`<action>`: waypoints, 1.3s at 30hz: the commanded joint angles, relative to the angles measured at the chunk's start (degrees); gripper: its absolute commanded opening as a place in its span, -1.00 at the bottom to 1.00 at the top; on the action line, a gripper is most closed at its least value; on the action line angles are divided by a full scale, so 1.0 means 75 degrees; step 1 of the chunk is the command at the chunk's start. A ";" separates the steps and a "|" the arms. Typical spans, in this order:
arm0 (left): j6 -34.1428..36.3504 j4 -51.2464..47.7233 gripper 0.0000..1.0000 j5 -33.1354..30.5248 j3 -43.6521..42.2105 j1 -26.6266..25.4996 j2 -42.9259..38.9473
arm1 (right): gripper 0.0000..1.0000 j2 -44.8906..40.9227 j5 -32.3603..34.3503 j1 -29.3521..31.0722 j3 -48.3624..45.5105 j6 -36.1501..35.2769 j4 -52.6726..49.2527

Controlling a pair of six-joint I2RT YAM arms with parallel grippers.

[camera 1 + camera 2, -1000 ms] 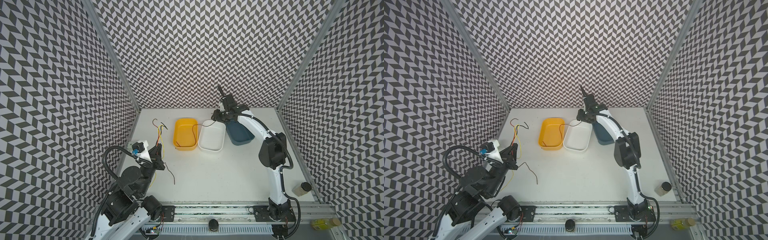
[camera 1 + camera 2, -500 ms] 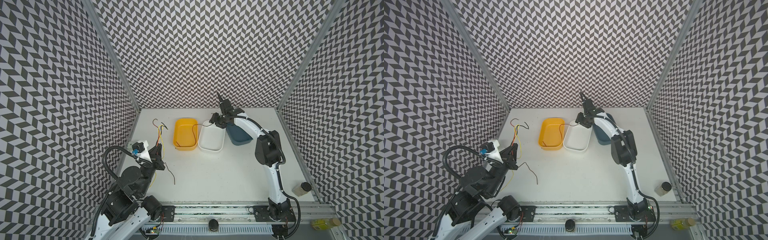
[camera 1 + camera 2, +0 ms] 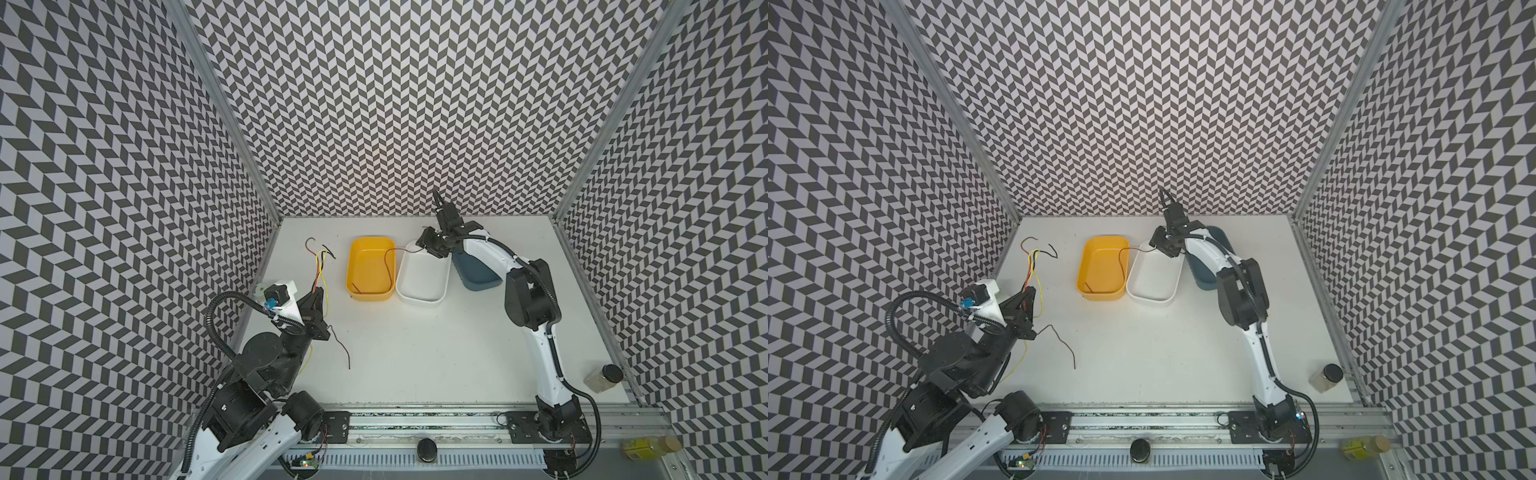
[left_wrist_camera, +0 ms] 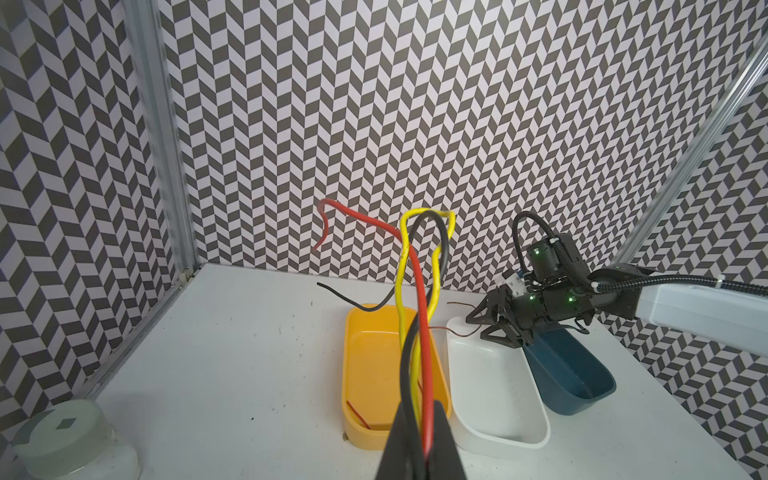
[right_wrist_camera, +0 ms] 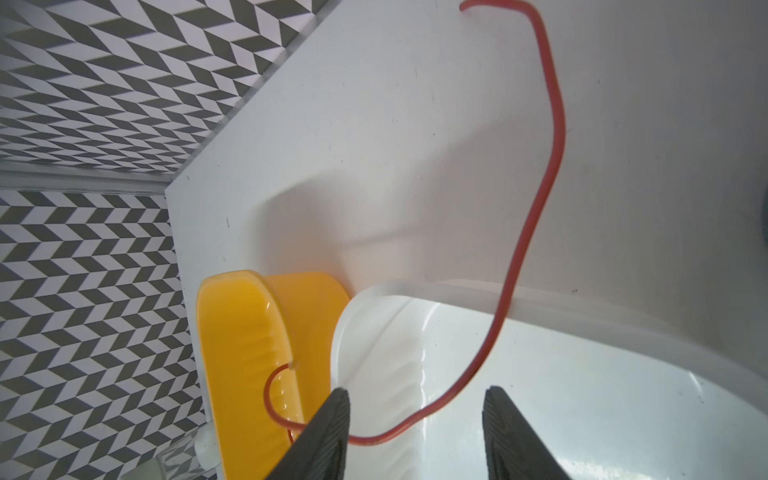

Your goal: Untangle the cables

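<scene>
**Right arm dropped over loose wire**

My left pincer [image 4: 419,415] stayed pressed on the bundled cables [image 4: 419,311]. Beyond, my right pincer [image 5: 417,392] stood spread over the red wire [image 5: 559,133] trailing from yellow tray [image 3: 353,266] onto white tray [image 3: 424,278]; a grab looked next.

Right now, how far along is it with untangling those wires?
Done: one red cable is out of the bunch, lying across the yellow tray and white tray, by the open right gripper. In hand: the left gripper is shut on red, yellow and black cables. Left: those three are not yet separated.
</scene>
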 commanded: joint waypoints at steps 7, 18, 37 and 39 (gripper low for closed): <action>-0.0002 0.0234 -1.00 -0.0151 -0.0070 -0.0021 -0.0085 | -0.16 0.0338 0.0068 0.0027 0.0197 0.0332 0.0469; 0.0009 0.0234 -1.00 -0.0186 -0.0075 -0.0021 -0.0108 | -0.52 0.0897 0.0076 0.0038 0.0997 0.0014 0.0174; 0.0018 0.0216 -1.00 -0.0242 -0.0066 -0.0005 -0.0144 | -1.00 -0.1107 0.1077 0.1518 0.0283 -0.1817 0.0288; 0.0009 0.0222 -1.00 -0.0236 -0.0072 -0.0009 -0.0143 | -1.00 -0.1099 0.1166 0.1865 0.0300 -0.2187 0.0290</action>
